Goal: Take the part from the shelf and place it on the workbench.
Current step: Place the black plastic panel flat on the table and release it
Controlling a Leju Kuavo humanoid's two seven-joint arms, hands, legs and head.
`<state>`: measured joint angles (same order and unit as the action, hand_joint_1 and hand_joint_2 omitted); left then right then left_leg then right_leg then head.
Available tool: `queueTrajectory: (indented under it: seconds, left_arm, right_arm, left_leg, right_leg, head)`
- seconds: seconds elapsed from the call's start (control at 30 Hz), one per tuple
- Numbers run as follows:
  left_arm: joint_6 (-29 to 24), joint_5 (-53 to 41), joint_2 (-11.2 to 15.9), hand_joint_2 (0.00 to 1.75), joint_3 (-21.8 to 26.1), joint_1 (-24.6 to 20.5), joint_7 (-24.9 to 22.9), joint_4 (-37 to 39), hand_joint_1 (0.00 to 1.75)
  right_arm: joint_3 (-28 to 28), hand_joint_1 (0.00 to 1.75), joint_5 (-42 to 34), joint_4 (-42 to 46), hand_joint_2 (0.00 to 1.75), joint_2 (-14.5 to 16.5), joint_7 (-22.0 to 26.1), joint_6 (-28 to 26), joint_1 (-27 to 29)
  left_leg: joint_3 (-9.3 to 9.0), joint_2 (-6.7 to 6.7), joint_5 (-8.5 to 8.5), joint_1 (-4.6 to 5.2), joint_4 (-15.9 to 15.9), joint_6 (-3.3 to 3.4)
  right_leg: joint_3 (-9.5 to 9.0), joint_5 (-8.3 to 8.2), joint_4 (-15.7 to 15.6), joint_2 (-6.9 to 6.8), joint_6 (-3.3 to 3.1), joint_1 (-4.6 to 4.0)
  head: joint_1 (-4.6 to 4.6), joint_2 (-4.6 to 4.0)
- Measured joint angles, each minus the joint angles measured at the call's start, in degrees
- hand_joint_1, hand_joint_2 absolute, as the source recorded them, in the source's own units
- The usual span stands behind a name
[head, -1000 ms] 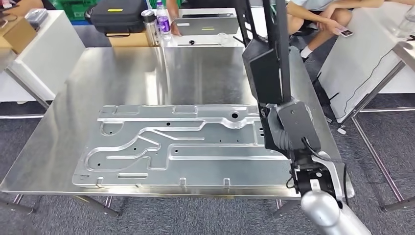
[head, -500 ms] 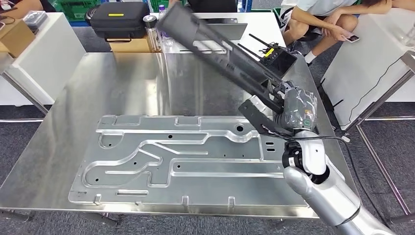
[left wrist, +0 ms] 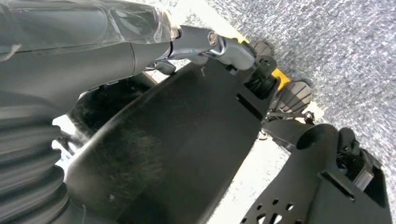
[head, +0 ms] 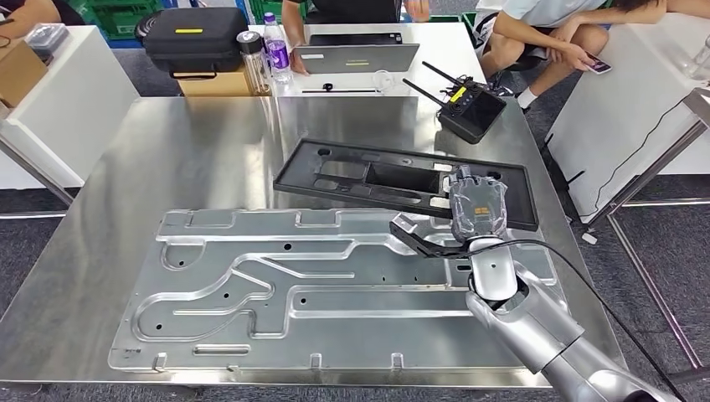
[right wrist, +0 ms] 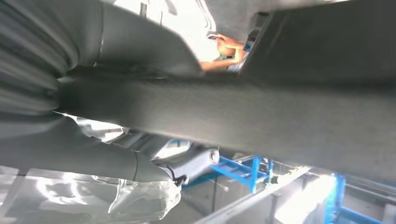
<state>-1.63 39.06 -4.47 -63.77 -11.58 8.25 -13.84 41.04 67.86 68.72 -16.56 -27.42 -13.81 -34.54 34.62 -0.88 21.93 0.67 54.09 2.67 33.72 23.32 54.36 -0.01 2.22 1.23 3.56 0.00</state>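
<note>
Head view: my right hand (head: 478, 209) is open at the near edge of the black part (head: 402, 180), now lying flat on the workbench (head: 209, 142) beyond the alu plate (head: 318, 285); placing step, already let go.

Steel surface (head: 167, 159), reflective, carrying a large stamped metal panel (head: 276, 293) flat across its near half, a black remote controller (head: 470, 107) (antennas pointing left) at the far right corner, black framed part (head: 368, 180) over the middle right.
</note>
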Motion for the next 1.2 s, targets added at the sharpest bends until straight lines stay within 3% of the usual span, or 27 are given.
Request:
queueTrajectory:
  seconds: [0.13,0.27,0.4,0.57,0.67,0.77,0.9,1.07,1.13,1.2]
  left_arm:
    - [0.34,-1.45,-0.06,1.75,0.01,0.06,0.78,0.0,0.0]
    - [-1.52,-1.69,-0.25,1.75,0.0,0.19,0.61,0.0,0.0]
    - [-1.78,-1.57,-0.31,0.0,0.01,0.22,0.6,0.0,0.0]
    - [-1.86,-0.98,-0.32,0.0,0.01,0.25,-0.1,0.0,0.0]
    - [-2.3,-0.69,-0.32,0.0,0.01,0.42,-1.17,0.0,0.0]
    - [-2.5,-0.63,-0.31,0.0,0.01,0.59,-1.83,0.0,0.0]
    - [-2.51,0.03,-0.28,0.0,0.08,0.63,-1.95,0.0,0.0]
    - [-2.97,2.25,-0.14,0.0,0.92,0.92,-2.39,0.0,0.0]
    - [-3.36,2.62,-0.08,0.0,1.32,0.93,-3.1,0.0,0.0]
    - [-4.09,2.88,-0.03,0.0,1.54,0.95,-4.2,0.0,0.0]
  right_arm:
    - [0.66,0.0,1.82,-2.16,0.0,-0.14,0.84,-0.13,0.6]
    - [1.14,0.0,2.88,-3.51,0.0,0.14,0.79,-0.78,0.69]
    - [1.48,0.0,3.16,-4.18,0.0,0.3,0.67,-1.02,0.8]
    - [1.58,0.0,3.18,-4.74,0.0,0.56,0.69,-1.15,0.99]
    - [1.49,0.0,-2.77,-4.83,0.0,1.04,1.19,-1.32,1.51]
    - [1.05,0.0,-20.13,-4.8,0.0,2.16,2.51,-0.84,2.06]
    - [0.55,0.0,-50.31,-3.52,0.0,3.96,4.62,0.06,1.9]
    - [-0.18,0.0,-81.78,1.54,0.0,5.81,10.94,-0.98,1.67]
    - [-0.17,0.0,-88.94,3.89,0.0,6.56,12.17,-1.38,2.2]
    - [-0.17,0.0,-93.89,6.18,0.0,7.29,14.78,-0.47,3.12]
  left_leg:
    - [-0.33,-0.24,-0.38,-0.03,-0.13,0.02]
    - [-0.35,-0.28,-0.22,0.05,-0.12,0.43]
    - [-0.36,-0.25,-0.12,0.09,-0.1,0.59]
    - [-0.48,-0.21,-0.12,-0.01,-0.14,0.6]
    - [-0.67,-0.18,-0.11,-0.12,-0.25,0.59]
    - [-0.82,-0.15,-0.12,-0.2,-0.34,0.56]
    - [-1.08,-0.02,-0.11,-0.27,-0.45,0.52]
    - [-1.62,0.26,0.05,-0.4,-0.49,0.28]
    - [-1.7,0.32,0.06,-0.32,-0.41,0.34]
    - [-1.99,0.29,-0.41,-0.42,-0.95,0.88]
  right_leg:
    - [-0.06,0.11,0.21,0.05,-2.19,-0.29]
    - [-0.38,0.01,-0.36,0.02,-1.75,-0.29]
    - [-0.64,-0.06,-0.87,0.04,0.52,-0.15]
    - [-0.71,-0.06,-0.91,0.05,0.73,-0.26]
    - [-0.85,-0.04,-0.91,0.06,0.71,-0.39]
    - [-0.96,-0.02,-0.91,0.08,0.69,-0.47]
    - [-1.13,0.02,-0.91,0.18,0.64,-0.55]
    - [-1.59,0.13,-0.91,0.44,0.47,-0.65]
    - [-1.69,0.01,-1.01,0.48,0.56,-0.54]
    - [-1.91,-0.2,-1.33,0.34,0.89,-0.41]
  head:
    - [-0.03,0.0]
    - [-0.04,0.0]
    - [-0.03,0.0]
    - [-0.02,0.0]
    - [-0.02,0.0]
    - [-0.02,0.0]
    - [-0.02,0.0]
    - [-0.02,0.0]
    - [-0.01,0.0]
    - [-0.02,0.0]
